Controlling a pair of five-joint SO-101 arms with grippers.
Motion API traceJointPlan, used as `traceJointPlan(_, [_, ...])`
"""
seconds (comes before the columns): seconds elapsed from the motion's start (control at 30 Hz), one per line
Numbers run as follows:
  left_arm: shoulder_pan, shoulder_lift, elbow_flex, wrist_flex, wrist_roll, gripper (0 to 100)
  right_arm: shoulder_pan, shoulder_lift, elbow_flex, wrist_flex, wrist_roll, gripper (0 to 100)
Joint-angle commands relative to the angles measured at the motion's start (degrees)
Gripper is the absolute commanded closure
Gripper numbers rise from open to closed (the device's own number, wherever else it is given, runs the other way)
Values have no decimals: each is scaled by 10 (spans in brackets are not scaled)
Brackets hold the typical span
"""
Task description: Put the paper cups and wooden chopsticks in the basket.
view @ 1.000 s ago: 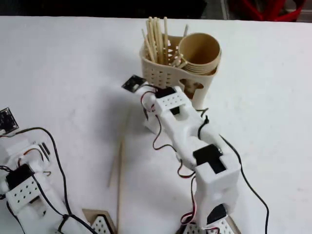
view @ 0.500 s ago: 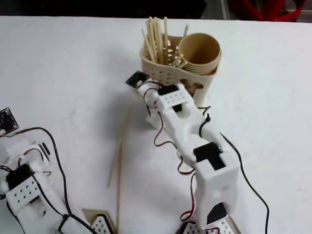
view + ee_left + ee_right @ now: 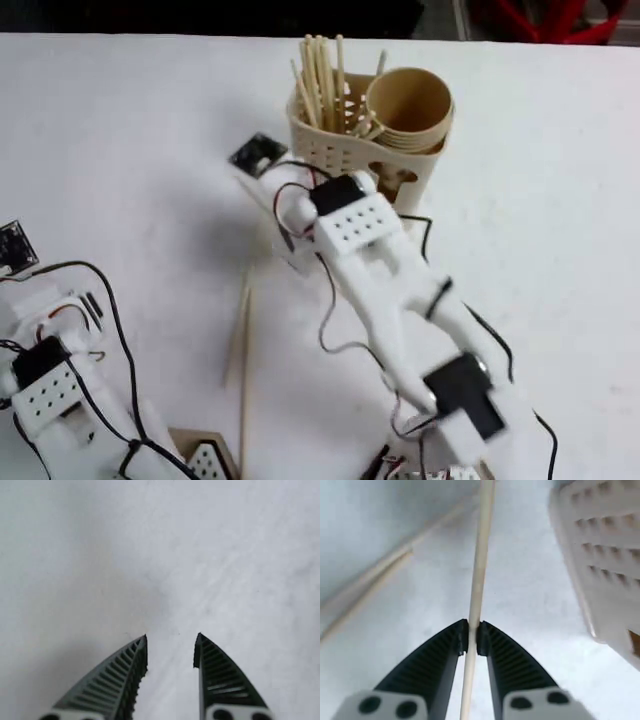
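Right tool [image 3: 472,630] shut tight on one pale slender wooden chopstick [image 3: 479,570]; arm repositioned.
Over the last second the right arm swung sideways along the cream perforated plastic basket [image 3: 600,555], now close beside the tool. The chopstick is pinched at the tips, low over the white counter [image 3: 530,595]; lift and drop-in judged outstanding. More loose chopsticks [image 3: 243,380] lie beyond the tool. Stacked tan paper cups [image 3: 410,105] already sit in the basket. Left tool [image 3: 170,645] parted, empty.
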Motion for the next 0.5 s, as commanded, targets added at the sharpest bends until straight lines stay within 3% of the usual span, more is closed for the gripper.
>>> traceJointPlan(0.0, [-2,-12,-30,-11,4,838,-7,-113,-6,1,-34,981])
traceJointPlan(0.2, [-2,-12,-30,-11,4,838,3,-249,-3,-106,-73,981])
traceJointPlan(0.47, [-2,-12,-30,-11,4,838,24,-289,-3,-320,-72,981])
